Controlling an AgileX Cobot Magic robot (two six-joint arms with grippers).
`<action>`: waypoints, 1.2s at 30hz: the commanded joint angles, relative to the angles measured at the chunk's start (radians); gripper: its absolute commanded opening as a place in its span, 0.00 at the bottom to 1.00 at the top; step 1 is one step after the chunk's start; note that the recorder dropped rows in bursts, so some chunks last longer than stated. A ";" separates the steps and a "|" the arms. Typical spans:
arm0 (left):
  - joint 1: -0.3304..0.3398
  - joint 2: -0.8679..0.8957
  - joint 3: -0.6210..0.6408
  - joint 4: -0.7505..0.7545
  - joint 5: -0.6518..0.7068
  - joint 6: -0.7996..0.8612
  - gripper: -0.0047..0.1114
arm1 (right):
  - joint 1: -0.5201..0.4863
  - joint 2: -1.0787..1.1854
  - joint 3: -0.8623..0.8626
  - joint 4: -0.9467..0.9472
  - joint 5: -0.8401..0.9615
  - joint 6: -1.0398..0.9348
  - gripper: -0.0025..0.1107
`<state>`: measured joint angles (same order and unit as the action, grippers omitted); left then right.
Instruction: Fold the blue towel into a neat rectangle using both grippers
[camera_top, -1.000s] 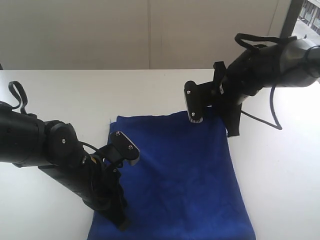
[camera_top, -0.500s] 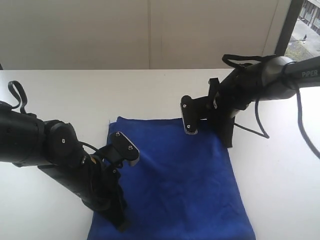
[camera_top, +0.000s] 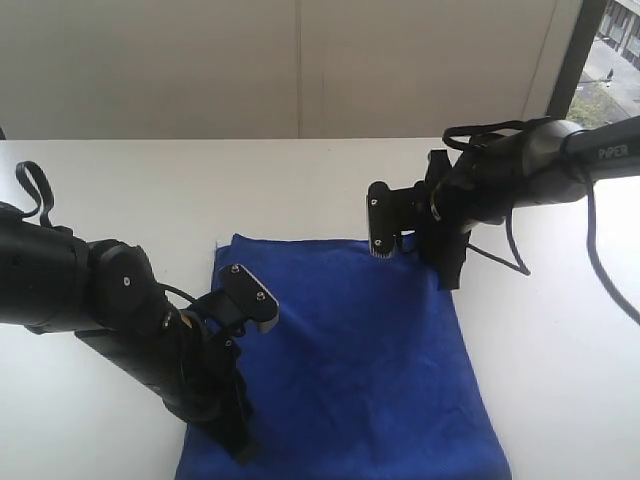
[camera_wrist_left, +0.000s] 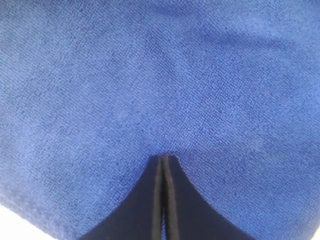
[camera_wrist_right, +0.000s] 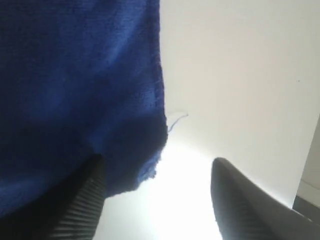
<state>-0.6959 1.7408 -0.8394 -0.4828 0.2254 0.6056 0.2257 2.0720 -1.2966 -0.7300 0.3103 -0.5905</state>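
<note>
Jaws spread wide, the right gripper (camera_wrist_right: 157, 172) straddled the far right corner of the blue towel (camera_top: 380, 340) without clamping it. The towel lay flat on the white table (camera_top: 300, 180). The left gripper (camera_wrist_left: 163, 159) pointed at the cloth near its left edge, fingers pinched tightly together.

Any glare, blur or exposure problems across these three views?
Exterior view: sharp; white table bright, black arms nearly featureless, daylight from the window at upper right. Left wrist view: towel weave crisp mid-frame, softer farther out; shut left hand a dark silhouette. Right wrist view: table blown out to glare past the towel's edge; open right hand and towel blurred.
</note>
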 joint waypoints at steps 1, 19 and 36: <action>-0.005 0.014 0.024 0.002 0.082 -0.005 0.04 | -0.007 -0.024 -0.007 -0.115 0.004 0.146 0.54; -0.004 -0.188 0.000 -0.016 -0.210 -0.003 0.04 | -0.005 -0.293 -0.005 0.353 0.296 0.686 0.24; -0.002 0.088 -0.130 -0.014 -0.385 -0.007 0.04 | 0.115 -0.300 0.294 0.967 0.347 0.200 0.02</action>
<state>-0.6959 1.8030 -0.9368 -0.4903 -0.1805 0.6056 0.3192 1.7797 -1.0556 0.2298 0.7168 -0.3855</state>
